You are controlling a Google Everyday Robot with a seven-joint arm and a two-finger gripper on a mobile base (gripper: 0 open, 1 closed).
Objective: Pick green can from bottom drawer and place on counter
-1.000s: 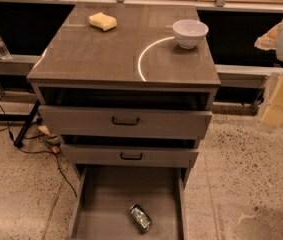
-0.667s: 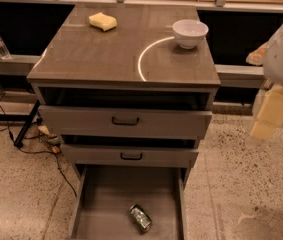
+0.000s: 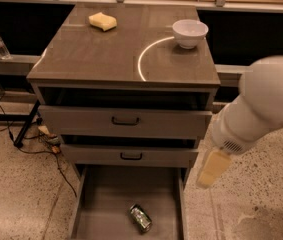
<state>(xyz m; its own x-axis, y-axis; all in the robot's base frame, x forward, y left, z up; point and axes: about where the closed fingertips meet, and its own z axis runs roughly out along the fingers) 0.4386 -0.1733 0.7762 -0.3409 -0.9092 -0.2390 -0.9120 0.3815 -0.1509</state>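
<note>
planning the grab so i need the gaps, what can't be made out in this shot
Bottom drawer: front cut off by the camera view's lower edge.
Two upper drawers: insides hidden in shadow below the counter.
Claw, hanging right of the drawers: its arm is cut off by the right edge.
Green can, lying in the bottom drawer: markings too small to read.

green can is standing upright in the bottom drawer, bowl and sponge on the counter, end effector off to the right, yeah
No: the camera view shows the green can lying on its side in the bottom drawer, not upright. The bowl and sponge are on the counter, and the end effector is off to the right.
</note>
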